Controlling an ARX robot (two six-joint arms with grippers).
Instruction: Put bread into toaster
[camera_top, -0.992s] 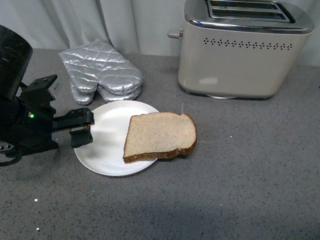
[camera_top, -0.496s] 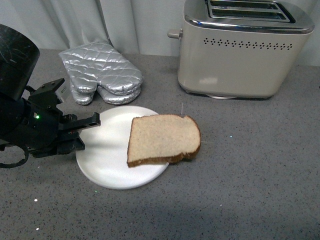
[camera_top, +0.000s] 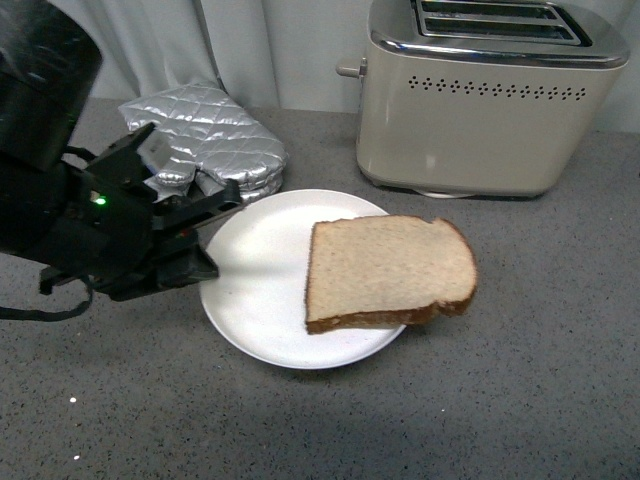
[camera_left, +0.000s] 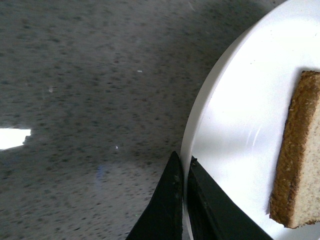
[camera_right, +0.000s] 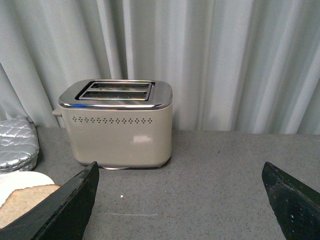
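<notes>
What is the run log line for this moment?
left gripper: shut on plate rim | right gripper: open, empty | bread: flat on plate, overhanging its edge | toaster: slots empty

Brown bread (camera_top: 390, 270), white plate (camera_top: 255, 270), beige toaster (camera_top: 480, 130), quilted silver mitt (camera_top: 215, 130).
</notes>
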